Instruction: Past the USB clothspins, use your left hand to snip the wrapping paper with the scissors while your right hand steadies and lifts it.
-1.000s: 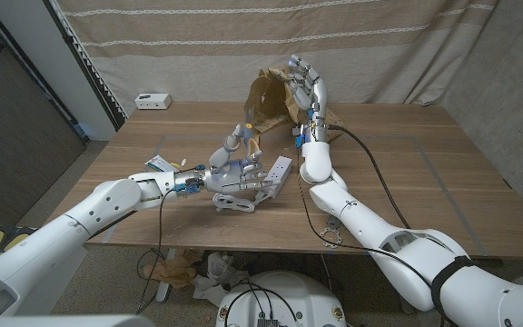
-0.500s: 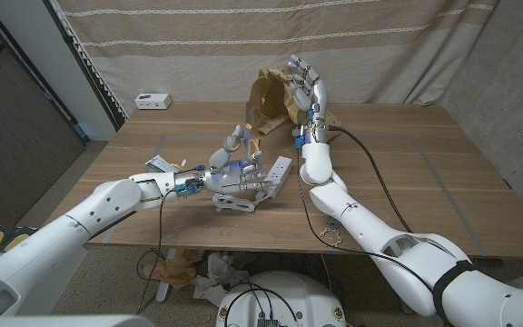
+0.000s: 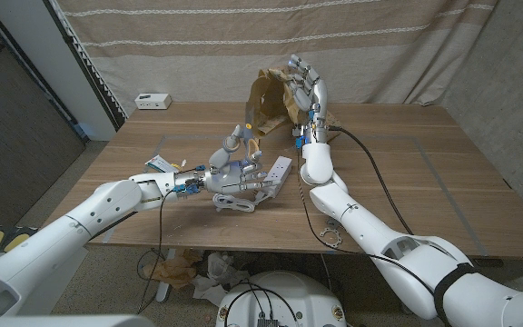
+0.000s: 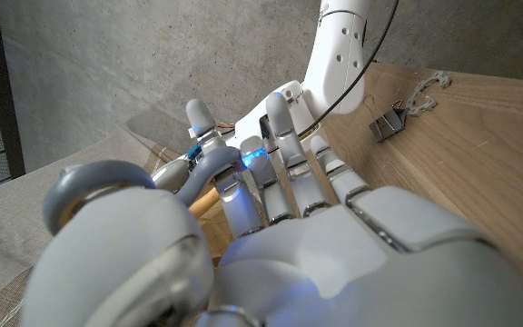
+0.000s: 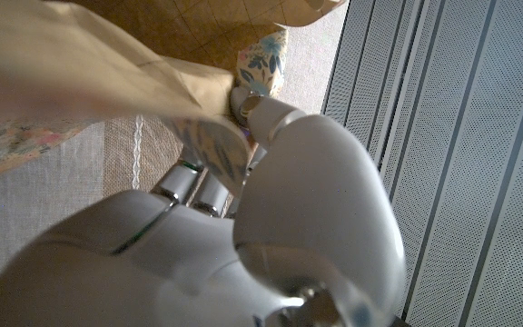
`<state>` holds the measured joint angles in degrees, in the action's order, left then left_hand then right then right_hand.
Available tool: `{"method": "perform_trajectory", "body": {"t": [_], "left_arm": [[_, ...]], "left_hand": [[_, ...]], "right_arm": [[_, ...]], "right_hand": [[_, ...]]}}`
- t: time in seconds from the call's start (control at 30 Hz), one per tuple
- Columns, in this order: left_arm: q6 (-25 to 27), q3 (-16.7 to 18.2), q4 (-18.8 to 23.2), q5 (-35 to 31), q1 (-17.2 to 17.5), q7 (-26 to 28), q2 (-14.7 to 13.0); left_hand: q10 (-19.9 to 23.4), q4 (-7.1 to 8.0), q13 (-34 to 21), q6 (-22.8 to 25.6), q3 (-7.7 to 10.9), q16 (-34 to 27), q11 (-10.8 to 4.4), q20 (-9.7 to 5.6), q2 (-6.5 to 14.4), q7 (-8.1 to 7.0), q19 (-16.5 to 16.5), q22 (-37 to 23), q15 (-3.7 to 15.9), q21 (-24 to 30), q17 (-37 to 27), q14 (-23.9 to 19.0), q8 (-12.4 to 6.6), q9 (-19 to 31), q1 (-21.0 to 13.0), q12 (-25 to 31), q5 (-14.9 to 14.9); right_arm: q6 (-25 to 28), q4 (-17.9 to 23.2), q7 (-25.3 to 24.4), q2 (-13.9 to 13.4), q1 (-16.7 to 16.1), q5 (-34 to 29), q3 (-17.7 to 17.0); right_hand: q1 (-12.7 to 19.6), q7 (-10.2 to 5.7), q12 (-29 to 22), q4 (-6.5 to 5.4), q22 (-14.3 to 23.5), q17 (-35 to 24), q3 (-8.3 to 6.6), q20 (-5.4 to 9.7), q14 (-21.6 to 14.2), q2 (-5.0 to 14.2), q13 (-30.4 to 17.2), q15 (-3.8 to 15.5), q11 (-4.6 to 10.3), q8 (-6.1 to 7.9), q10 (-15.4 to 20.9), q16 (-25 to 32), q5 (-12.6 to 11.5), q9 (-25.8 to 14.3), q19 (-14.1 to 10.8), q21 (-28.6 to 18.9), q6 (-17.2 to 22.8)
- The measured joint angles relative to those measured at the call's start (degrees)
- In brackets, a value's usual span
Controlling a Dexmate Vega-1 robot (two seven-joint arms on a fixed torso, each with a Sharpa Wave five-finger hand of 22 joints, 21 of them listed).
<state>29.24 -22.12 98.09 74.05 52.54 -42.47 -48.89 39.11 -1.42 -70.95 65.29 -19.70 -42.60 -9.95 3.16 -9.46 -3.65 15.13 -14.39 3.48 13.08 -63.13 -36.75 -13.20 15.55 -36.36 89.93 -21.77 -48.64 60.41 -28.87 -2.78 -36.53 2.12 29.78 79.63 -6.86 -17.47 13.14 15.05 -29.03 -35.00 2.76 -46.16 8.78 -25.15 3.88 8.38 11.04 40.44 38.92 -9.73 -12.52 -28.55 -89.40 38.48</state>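
right hand (image 3: pixel 303 84) gripping wrapping paper (image 3: pixel 267 98) raised upright; left hand (image 3: pixel 234 173) clutching scissors (image 3: pixel 243 151), blades toward paper

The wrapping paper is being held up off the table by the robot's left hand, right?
Not quite: the right hand holds the wrapping paper up off the table, as the head view shows. The left hand is lower, near the table's front.

Dim, even room light falls from above onto the wooden table (image 3: pixel 398 154), which carries only soft shadows and no glare. The head view bends straight lines toward its edges, and its corners darken. Close to the wrist cameras, the left hand (image 4: pixel 271 245) and right hand (image 5: pixel 243 227) blur only slightly.
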Motion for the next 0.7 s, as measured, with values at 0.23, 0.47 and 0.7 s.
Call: {"method": "perform_trajectory", "body": {"t": [0.23, 0.47, 0.7], "left_arm": [[-0.1, 0.0, 0.0, 0.0, 0.0, 0.0, 0.0], [-0.3, 0.0, 0.0, 0.0, 0.0, -0.1, 0.0], [-0.5, 0.1, -0.3, 0.0, 0.1, -0.2, 0.3]], "left_hand": [[0.0, 0.0, 0.0, 0.0, 0.0, 0.0, 0.0, 0.0, 0.0, 0.0, 0.0, 0.0, 0.0, 0.0, 0.0, 0.0, 0.0, 0.0, 0.0, 0.0, 0.0], [0.0, 0.0, 0.0, 0.0, 0.0, 0.0, 0.0, 0.0, 0.0, 0.0, 0.0, 0.0, 0.0, 0.0, 0.0, 0.0, 0.01, 0.0, 0.0, 0.0, 0.0], [0.0, 0.0, 0.0, 0.0, 0.0, 0.0, 0.0, 0.0, 0.0, 0.0, 0.0, 0.0, 0.0, 0.0, -0.2, 0.0, 0.01, 0.0, 0.0, 0.0, 0.0]], "right_arm": [[0.0, 0.0, 0.1, 0.0, -0.1, 0.1, -0.1], [0.0, 0.3, 0.1, 0.0, -0.3, 0.1, -0.1], [0.5, 0.5, 1.0, 0.0, -0.6, 1.4, -0.2]], "right_hand": [[0.0, 0.0, 0.3, -0.18, 0.0, 0.0, 0.17, 0.0, 0.0, 0.0, 0.5, 0.0, 0.21, 0.0, 0.2, 0.0, 0.0, 0.0, 0.0, 0.0, 0.0], [0.0, 0.0, 0.8, -0.18, 0.0, 0.0, 0.17, 0.0, 0.0, 0.0, 0.7, 0.0, -0.1, 0.0, 0.5, 0.0, 0.0, 0.0, 0.0, 0.0, 0.0], [0.0, 0.0, 0.8, -0.25, 0.1, 0.0, 0.25, 0.0, 0.0, 0.0, 1.0, 0.0, 0.24, 0.0, 0.9, 0.0, 0.0, 0.0, 0.0, 0.0, 0.0]]}}
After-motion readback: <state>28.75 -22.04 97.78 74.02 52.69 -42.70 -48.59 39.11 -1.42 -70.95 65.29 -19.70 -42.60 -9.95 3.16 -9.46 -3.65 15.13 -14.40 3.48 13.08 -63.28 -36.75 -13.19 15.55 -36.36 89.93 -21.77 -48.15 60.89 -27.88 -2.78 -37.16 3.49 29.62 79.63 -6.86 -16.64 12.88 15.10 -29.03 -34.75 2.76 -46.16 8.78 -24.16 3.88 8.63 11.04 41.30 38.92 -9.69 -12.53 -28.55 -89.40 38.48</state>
